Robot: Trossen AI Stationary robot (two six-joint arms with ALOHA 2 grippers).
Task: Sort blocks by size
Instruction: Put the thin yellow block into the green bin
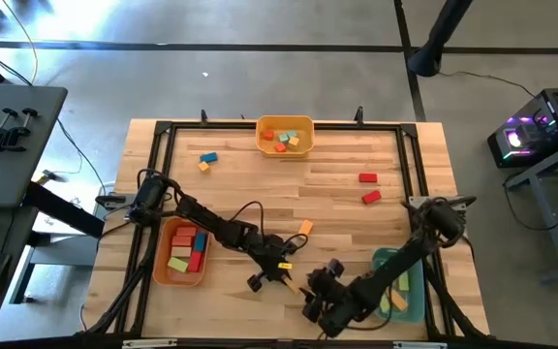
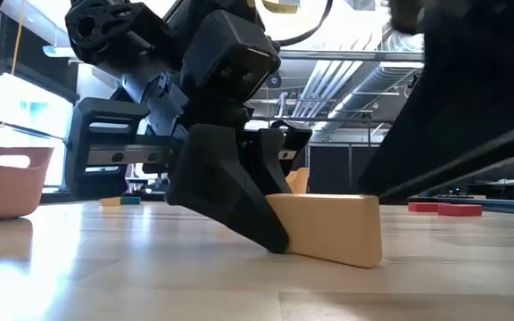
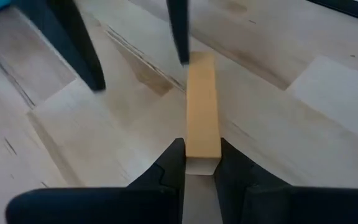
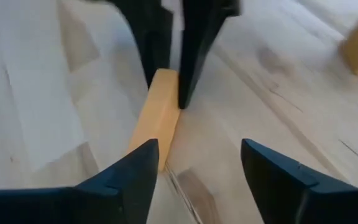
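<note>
A long yellow bar (image 3: 202,106) lies flat on the wooden table near its six o'clock edge, one end pinched between dark fingers. Toward twelve o'clock, a blue block (image 1: 208,157) and a small orange cube (image 1: 203,167) sit just beside each other. Two red blocks (image 1: 367,178) rest near three o'clock; an orange block (image 1: 305,228) lies near centre.

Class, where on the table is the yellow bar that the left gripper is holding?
In the high view, the yellow bar lies near the table's front centre, clamped by the left gripper, between the orange bin and the open right gripper.
</note>
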